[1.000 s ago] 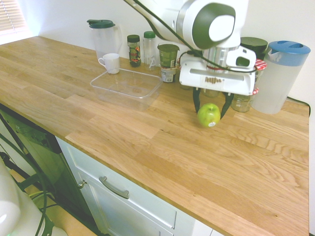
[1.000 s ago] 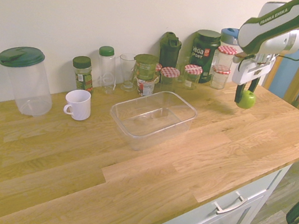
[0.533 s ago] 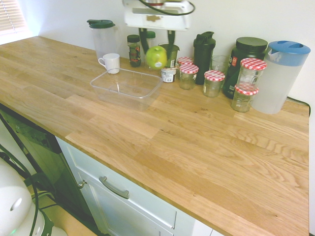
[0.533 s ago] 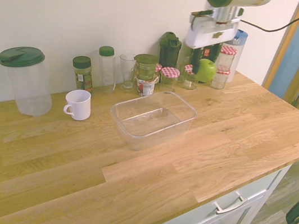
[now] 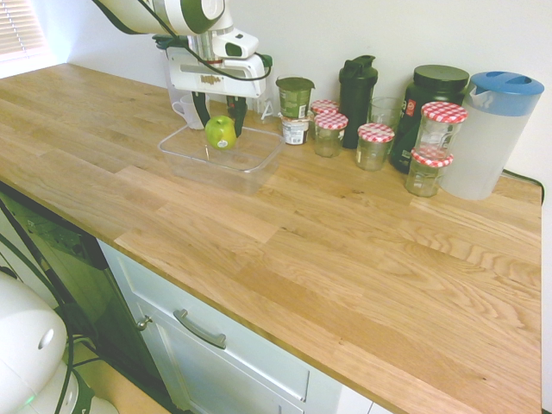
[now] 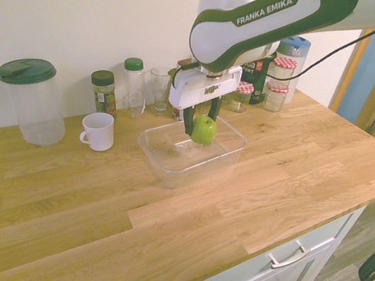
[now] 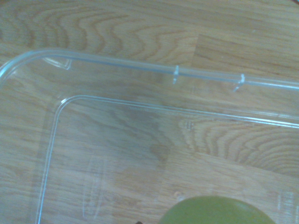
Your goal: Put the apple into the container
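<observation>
The gripper [image 6: 202, 123] grips the apple [image 6: 204, 130] between its fingers, over the container [image 6: 169, 168]; the apple seems clear of the container's floor.

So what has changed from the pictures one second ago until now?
The gripper, shut on the apple throughout, carried it from near the blue-lidded pitcher, up past the jars, and now down over the container. The apple hangs within the container's outline, not yet released. The container, the white cup and the jars stayed in place.
</observation>
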Robot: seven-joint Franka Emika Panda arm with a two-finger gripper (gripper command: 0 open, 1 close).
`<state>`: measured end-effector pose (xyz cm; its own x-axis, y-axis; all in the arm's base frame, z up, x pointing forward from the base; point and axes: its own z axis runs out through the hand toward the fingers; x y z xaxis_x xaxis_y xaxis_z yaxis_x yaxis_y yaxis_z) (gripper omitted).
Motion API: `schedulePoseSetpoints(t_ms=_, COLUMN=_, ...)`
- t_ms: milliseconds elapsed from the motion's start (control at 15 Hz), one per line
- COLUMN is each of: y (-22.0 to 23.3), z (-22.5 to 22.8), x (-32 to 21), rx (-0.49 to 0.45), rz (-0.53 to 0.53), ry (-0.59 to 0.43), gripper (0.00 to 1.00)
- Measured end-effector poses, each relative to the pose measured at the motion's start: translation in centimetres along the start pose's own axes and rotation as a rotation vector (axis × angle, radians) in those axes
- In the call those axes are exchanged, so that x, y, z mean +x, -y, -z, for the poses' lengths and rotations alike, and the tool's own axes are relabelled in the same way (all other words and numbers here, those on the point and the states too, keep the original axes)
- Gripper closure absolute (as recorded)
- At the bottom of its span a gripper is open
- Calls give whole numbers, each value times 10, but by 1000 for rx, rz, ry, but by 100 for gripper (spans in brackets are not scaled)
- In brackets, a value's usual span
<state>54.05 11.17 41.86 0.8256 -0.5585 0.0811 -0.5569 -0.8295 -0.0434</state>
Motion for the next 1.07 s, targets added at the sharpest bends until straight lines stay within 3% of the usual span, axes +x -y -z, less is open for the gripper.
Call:
schedulePoseSetpoints(t_ms=67, y=1, z=-6, x=-2, rx=-3, rz=-1, ry=2, gripper=0)
schedulePoseSetpoints(t_ms=400, y=7, z=-34, x=-9, rx=-25, rz=-6, ry=10, gripper=0)
schedulePoseSetpoints(t_ms=1067, y=-3, z=-14, x=0, rx=-10, rz=-37, ry=-11, gripper=0)
